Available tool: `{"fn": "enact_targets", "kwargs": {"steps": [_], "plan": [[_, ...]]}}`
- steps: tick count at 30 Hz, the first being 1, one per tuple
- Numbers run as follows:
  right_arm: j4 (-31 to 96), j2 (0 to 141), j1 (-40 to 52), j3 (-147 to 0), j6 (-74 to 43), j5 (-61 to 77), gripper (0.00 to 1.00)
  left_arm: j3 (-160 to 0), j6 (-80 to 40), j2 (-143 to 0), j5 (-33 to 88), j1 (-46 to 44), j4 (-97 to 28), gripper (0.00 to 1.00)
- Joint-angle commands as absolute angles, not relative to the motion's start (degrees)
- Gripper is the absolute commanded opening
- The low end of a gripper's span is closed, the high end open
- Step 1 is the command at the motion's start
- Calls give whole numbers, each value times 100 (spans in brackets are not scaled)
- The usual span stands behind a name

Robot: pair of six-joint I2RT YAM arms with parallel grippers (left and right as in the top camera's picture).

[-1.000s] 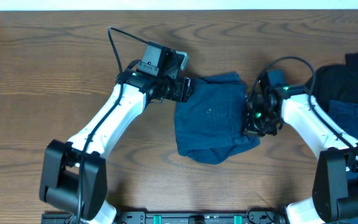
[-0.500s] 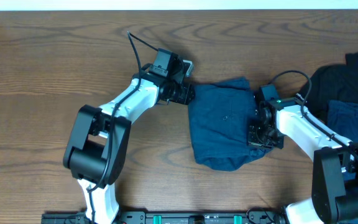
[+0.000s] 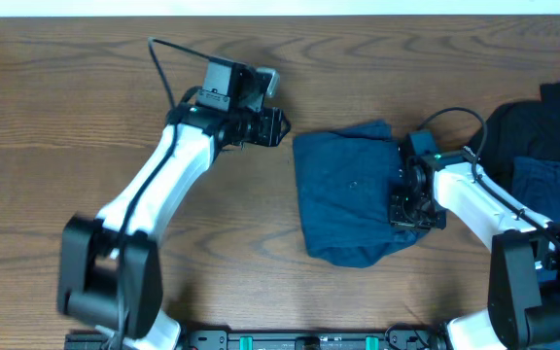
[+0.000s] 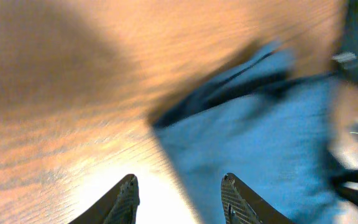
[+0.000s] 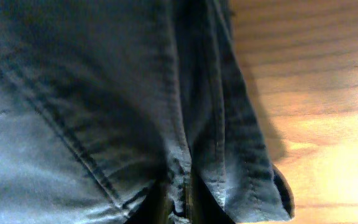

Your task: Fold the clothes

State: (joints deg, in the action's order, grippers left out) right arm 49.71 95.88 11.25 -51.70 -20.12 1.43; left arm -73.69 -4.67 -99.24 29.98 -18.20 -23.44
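Note:
The clothes, dark blue denim shorts [image 3: 348,194], lie folded into a compact bundle right of the table's middle. My left gripper [image 3: 281,127] hovers just left of their upper left corner, apart from the cloth. In the left wrist view it [image 4: 179,190] stands open over bare wood with nothing between its fingers, and the shorts [image 4: 266,143] lie ahead to the right. My right gripper [image 3: 402,208] sits on the bundle's right edge. In the right wrist view its [image 5: 182,208] narrow jaws pinch a fold of the denim [image 5: 104,93] near a hem.
A black garment [image 3: 542,117] and another blue piece of clothing [image 3: 552,180] lie piled at the table's right edge. The wooden table [image 3: 86,117] ends at the light strip along the back.
The shorts slid right a second ago, moved by my right gripper. Since then my left gripper has drawn back to the left; the right stays on the right edge.

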Motion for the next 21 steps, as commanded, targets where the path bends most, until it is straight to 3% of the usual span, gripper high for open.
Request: {"fn": "enact_targets", "kwargs": {"steps": [1, 4, 6, 9, 13, 16, 21], "plan": [[5054, 9236, 1039, -5544, -1514, 854, 24, -7472, -478, -9706, 3529, -2167, -2475, 45], [5179, 8809, 884, -5861, -1511, 1223, 51, -7459, -480, -9734, 3542, -2482, -2893, 44], [5172, 8562, 779, -6005, -1542, 1446, 53, -7422, -480, -9776, 3540, -2685, -3153, 43], [5089, 8315, 681, -6055, -1796, 1463, 42, -7312, -480, -9856, 3529, -2943, -3509, 37], [4735, 8394, 705, -5968, -1890, 1463, 17, -7083, -827, -9935, 3245, -3118, -3992, 29], [3968, 8562, 746, -5765, -2016, 1568, 7, -6742, -1007, -9939, 3253, -3218, -4093, 27], [2397, 9218, 873, -5341, -2344, 2134, 2, -5999, -1037, -9942, 3253, -3422, -3715, 27]]}}
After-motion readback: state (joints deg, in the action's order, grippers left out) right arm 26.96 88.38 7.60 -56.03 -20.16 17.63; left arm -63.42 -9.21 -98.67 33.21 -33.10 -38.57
